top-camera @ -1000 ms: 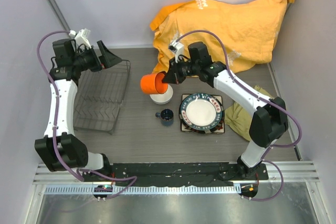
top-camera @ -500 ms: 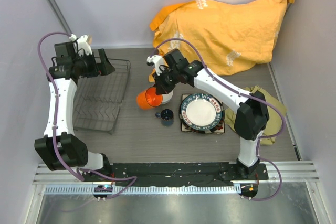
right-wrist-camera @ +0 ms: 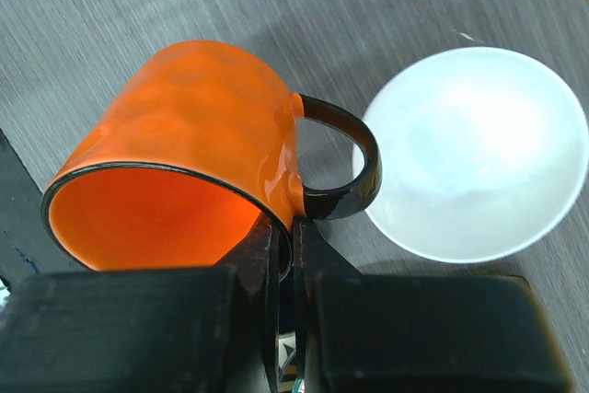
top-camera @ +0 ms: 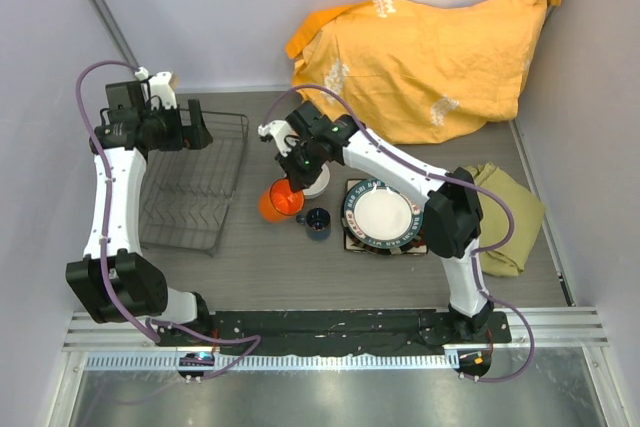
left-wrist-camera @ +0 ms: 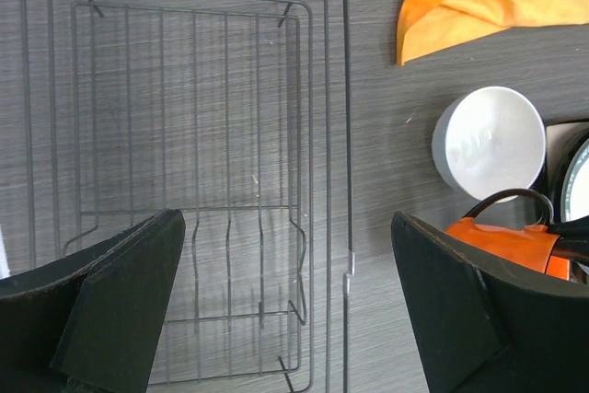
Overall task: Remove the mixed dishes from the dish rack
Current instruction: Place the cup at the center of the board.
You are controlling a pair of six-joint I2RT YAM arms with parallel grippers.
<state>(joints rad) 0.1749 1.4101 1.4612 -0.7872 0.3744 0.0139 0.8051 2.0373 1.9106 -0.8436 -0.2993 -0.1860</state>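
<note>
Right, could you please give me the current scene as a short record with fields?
left gripper: open, above the dish rack
right gripper: shut on the orange mug at its rim, by the handle
orange mug: tipped sideways, next to the white bowl
dish rack: no dishes visible inside
white bowl: upright on the table
small blue cup: on the table, beside the mug
round plate: stacked on the square plate
orange cloth: spread out at the back
green cloth: right side
</note>
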